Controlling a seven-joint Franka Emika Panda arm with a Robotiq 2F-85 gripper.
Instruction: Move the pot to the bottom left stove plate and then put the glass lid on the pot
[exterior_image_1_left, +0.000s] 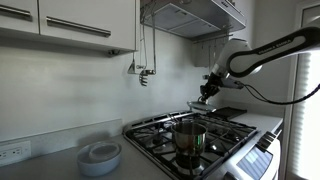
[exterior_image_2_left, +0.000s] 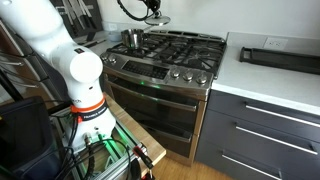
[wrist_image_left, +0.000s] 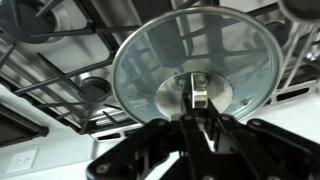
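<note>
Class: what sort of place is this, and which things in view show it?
Most likely a home kitchen: a gas stove with black grates, wall cabinets with bar handles, and a steel pot standing on the stove.

With the glass lid (wrist_image_left: 195, 60) in my fingers (wrist_image_left: 198, 125), open air lies all round me above the cooktop (exterior_image_2_left: 175, 48). The hood (exterior_image_1_left: 195, 15) closes in overhead. Below, the pot (exterior_image_1_left: 190, 135) rises off the grates. Utensils (exterior_image_1_left: 143, 72) hang well aside.
</note>
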